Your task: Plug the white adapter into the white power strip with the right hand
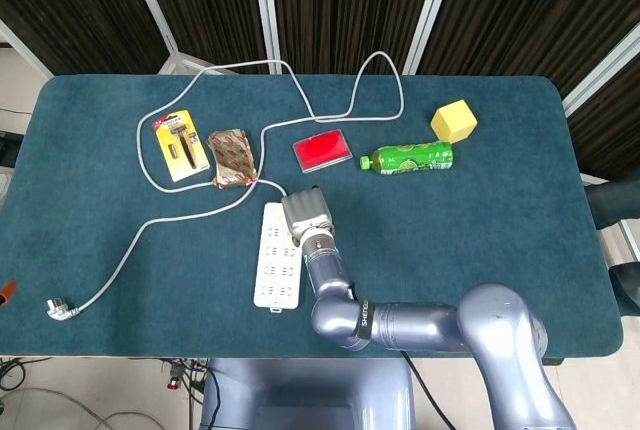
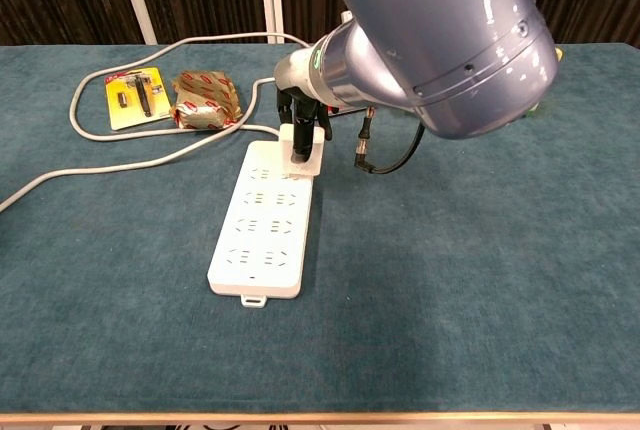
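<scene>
Head view: the white power strip lies long and flat at about 6 o'clock on the table, its cable trailing toward 9 o'clock. The right hand covers the strip's far end, hiding the adapter.

Chest view: the right hand's dark fingers pinch the small white adapter, a squarish block at the strip's 12 o'clock end. The left hand is unseen.

1 power strip, 1 adapter, 1 bottle, 1 yellow block, 1 razor pack, 1 red case, 1 snack packet
</scene>
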{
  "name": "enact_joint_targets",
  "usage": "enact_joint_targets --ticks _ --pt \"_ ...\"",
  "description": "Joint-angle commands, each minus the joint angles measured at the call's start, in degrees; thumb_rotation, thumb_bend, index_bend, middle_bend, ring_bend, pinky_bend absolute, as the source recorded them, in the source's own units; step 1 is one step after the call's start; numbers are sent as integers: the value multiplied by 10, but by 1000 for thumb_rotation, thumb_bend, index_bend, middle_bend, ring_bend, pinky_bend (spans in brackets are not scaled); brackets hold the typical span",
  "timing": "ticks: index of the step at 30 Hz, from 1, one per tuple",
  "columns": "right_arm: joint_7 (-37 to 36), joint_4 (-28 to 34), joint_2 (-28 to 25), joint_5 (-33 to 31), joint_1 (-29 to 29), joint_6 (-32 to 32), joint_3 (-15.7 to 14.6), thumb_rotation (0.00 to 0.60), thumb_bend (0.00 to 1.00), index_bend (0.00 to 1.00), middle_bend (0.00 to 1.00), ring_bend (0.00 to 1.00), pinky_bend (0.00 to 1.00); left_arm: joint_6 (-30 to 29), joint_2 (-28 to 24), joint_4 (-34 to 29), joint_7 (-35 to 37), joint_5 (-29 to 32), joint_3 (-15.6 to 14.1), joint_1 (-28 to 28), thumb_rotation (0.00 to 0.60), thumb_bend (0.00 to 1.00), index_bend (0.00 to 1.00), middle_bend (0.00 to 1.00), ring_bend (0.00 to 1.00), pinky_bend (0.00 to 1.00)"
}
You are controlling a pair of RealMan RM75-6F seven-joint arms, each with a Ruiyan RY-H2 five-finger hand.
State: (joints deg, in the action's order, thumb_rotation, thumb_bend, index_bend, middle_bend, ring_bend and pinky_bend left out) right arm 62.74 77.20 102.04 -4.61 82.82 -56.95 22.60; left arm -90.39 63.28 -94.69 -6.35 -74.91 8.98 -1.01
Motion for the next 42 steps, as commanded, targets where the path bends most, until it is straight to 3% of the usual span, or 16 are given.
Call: enact_joint_targets --ticks 1,24,42 --pt "0 0 1 0 0 0 0 600 604 700 614 493 222 0 0 0 0 0 0 0 600 100 198 0 0 0" --pt "6 -11 10 -1 2 7 -1 600 604 711 621 496 221 0 0 0 1 0 0 0 600 100 198 0 0 0" --pt "12 -21 39 36 14 -16 -9 600 604 755 652 509 221 3 -3 1 6 2 1 -1 600 100 198 0 0 0"
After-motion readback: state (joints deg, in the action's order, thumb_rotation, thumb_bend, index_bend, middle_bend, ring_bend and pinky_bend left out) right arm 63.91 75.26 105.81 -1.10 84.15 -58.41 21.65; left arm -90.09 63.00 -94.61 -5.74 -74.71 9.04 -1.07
